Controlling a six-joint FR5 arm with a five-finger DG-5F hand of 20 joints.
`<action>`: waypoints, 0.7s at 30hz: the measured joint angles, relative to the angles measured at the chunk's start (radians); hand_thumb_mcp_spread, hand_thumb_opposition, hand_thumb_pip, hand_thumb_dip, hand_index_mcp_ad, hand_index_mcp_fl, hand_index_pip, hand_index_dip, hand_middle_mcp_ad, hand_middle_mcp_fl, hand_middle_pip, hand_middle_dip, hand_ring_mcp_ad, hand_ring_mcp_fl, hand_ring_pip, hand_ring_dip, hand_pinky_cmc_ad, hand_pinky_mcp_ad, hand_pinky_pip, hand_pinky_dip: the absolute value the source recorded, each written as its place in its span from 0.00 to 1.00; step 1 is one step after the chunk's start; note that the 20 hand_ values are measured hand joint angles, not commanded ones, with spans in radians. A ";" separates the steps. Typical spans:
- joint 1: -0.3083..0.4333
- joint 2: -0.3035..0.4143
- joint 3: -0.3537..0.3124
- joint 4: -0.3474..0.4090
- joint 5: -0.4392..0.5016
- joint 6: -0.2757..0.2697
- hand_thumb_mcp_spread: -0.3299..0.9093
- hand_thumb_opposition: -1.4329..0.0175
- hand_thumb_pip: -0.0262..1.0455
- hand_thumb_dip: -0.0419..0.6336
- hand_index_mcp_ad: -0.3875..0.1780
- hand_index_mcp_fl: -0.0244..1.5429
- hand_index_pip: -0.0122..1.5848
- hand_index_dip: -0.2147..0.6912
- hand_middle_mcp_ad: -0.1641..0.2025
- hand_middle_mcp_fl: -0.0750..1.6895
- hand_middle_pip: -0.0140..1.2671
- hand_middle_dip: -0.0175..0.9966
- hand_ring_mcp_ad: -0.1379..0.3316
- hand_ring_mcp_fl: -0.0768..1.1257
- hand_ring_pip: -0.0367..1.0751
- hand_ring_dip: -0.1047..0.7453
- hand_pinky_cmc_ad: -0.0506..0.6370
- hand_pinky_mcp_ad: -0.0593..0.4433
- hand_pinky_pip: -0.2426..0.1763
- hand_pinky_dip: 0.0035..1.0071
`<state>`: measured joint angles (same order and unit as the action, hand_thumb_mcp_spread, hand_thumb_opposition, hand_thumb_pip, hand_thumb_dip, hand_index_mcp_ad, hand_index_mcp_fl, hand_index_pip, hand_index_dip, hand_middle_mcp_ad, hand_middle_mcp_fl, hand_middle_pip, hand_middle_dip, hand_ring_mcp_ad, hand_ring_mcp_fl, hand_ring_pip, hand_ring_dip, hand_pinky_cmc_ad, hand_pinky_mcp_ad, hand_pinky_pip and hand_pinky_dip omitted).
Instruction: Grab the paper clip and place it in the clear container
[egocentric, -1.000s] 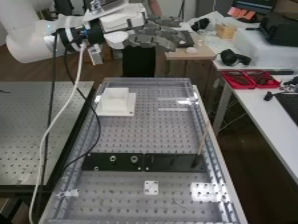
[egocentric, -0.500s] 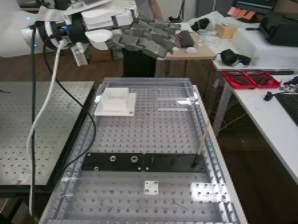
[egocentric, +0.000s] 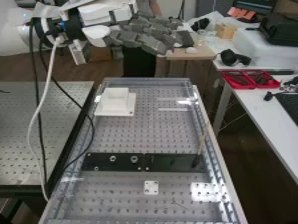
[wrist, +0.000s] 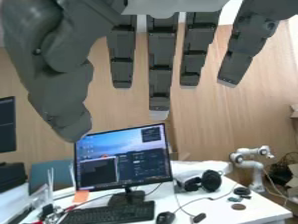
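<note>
High at the back left, above the bench's far end, the hand (egocentric: 143, 36) is held out level with its fingers extended, well apart from everything on the bench. In the wrist view the hand (wrist: 159, 65) has straight, spread fingers with nothing between them and the thumb. A faint thin line (egocentric: 179, 204) lies on the near part of the bench; I cannot tell if it is the paper clip. Pale parallel edges (egocentric: 173, 109) at the far right of the perforated surface may belong to the clear container, but its outline is unclear.
The perforated bench (egocentric: 143, 135) carries a white stepped block (egocentric: 116, 102), black plates (egocentric: 113, 161), a small white plate (egocentric: 151, 187) and a thin upright stick (egocentric: 202, 141). Red trays (egocentric: 249, 79) stand on the right table. A cable hangs along the left side.
The hand has shifted left in the high view, mostly in the first half second. The hanging cables moved left with the arm. The things on the bench stayed put.
</note>
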<state>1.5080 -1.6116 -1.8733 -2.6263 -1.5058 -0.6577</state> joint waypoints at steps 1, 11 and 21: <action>-0.001 0.000 0.000 0.000 0.000 0.000 0.50 0.44 0.63 0.44 0.44 0.33 0.05 0.06 0.60 0.38 0.11 0.50 0.50 0.27 0.14 0.48 0.60 0.74 0.47 0.52; -0.005 0.004 0.001 -0.007 -0.001 -0.009 0.50 0.44 0.61 0.44 0.44 0.33 0.05 0.06 0.60 0.39 0.11 0.50 0.50 0.27 0.14 0.48 0.60 0.74 0.47 0.52; -0.007 0.009 -0.002 -0.003 -0.001 -0.012 0.50 0.44 0.61 0.44 0.44 0.32 0.05 0.06 0.60 0.38 0.10 0.51 0.50 0.27 0.14 0.48 0.60 0.74 0.47 0.52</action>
<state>1.5013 -1.6028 -1.8755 -2.6298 -1.5068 -0.6693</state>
